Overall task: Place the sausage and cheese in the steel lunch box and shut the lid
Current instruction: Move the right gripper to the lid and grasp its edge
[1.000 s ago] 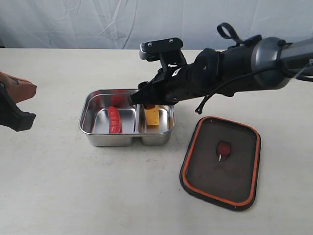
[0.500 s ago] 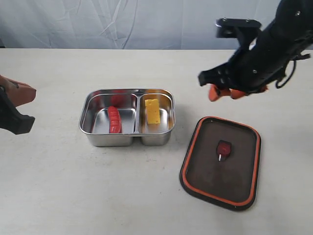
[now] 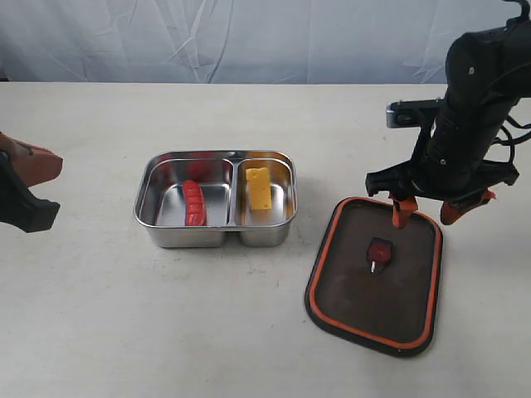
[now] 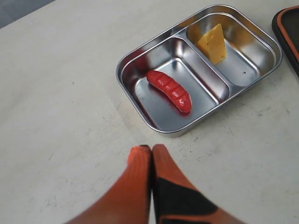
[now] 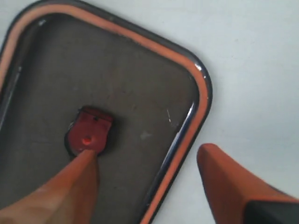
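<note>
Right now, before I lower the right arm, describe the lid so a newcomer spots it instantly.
On the pale table, look to the right of the steel lunch box, under the open right gripper. The lid lies flat there: a dark, smoky rounded rectangle. Its orange rim and small red centre tab set it apart from the shiny box.

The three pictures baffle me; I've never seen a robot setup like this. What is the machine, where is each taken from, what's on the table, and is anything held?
It is a robot with two arms. The wide picture comes from a camera off the arms, and each close-up from a camera on one wrist. On the table stands a steel lunch box, with the sausage in one compartment and the cheese in the other. The lid lies beside it. The left fingers are shut and empty. The right fingers are open over the lid's edge, holding nothing.
</note>
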Robot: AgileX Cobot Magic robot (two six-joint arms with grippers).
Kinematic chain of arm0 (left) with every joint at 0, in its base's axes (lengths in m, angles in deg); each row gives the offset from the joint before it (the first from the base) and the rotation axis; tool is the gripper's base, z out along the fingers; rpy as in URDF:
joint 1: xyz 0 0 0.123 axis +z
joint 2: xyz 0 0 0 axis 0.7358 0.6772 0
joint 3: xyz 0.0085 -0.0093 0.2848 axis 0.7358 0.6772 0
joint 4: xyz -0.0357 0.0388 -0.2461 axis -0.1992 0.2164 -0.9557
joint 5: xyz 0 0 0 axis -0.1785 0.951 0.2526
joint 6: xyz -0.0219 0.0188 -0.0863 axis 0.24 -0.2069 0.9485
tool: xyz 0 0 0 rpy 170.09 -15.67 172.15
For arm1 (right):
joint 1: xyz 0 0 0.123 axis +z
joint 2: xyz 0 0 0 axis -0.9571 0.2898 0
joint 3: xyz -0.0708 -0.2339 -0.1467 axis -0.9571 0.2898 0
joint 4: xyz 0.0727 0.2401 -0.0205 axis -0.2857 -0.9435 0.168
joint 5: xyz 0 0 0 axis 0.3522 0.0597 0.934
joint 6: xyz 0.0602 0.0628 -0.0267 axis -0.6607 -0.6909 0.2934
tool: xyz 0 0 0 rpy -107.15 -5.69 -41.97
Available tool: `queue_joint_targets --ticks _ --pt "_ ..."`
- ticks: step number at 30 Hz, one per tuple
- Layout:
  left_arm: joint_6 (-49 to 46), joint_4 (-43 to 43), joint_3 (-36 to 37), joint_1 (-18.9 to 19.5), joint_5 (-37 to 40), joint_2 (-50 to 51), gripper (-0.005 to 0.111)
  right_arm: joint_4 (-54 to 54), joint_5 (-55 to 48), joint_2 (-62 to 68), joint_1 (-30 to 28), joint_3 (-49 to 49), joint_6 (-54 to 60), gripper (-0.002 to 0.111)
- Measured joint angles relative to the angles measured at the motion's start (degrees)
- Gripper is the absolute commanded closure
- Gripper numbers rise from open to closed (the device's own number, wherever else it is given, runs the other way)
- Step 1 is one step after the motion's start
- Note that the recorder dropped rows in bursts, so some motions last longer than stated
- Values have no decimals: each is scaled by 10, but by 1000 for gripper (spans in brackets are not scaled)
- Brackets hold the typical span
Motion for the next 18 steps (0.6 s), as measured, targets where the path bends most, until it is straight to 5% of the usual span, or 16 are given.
queue_joint_targets --ticks 18 --pt "0 -6 1 0 0 0 107 40 39 18 -33 80 -57 47"
